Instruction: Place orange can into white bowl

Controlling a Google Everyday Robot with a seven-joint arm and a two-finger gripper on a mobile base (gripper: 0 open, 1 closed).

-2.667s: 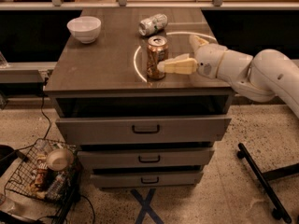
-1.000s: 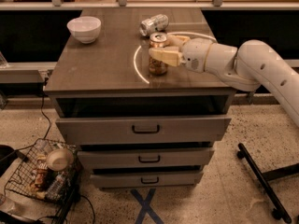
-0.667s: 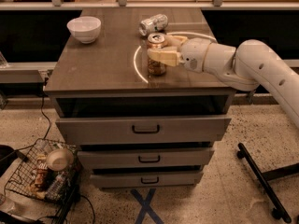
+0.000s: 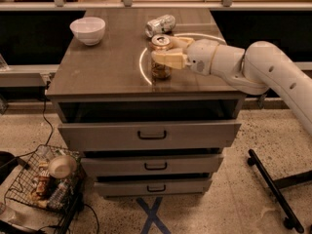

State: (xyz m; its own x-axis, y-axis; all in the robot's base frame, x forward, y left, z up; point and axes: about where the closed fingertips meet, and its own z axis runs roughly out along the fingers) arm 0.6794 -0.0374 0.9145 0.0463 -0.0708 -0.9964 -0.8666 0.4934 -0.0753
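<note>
**Orange can.** The orange can (image 4: pixel 159 70) stands upright on the cabinet top (image 4: pixel 105 69), right of centre, with its base on the surface. It sits inside a pale ring mark (image 4: pixel 141 68) on the wood.

**Gripper.** The gripper (image 4: pixel 163 51) is at the can, with the arm (image 4: pixel 273 72) reaching in from 3 o'clock. One cream finger crosses the front of the can body and the other lies behind its rim. The claw appears pinched on the can, one finger on each side.

**Surroundings.** A silver-white can (image 4: pixel 160 25) lies on its side at 12 o'clock from the orange can, near but apart. The white bowl (image 4: pixel 87 30) stands at 10 o'clock, well apart, near the far left corner, open side up.

**Step in hand.** Judged as the grasp: the can is gripped but not yet lifted.

**Next move.**
1. Lift straight up until the can base clears the surface and can pass above the bowl rim.
2. Carry toward 10 o'clock, keeping clear of the silver-white can.
3. Centre over the bowl, lower, then release. The can is likely to tip inside a shallow bowl.
</note>
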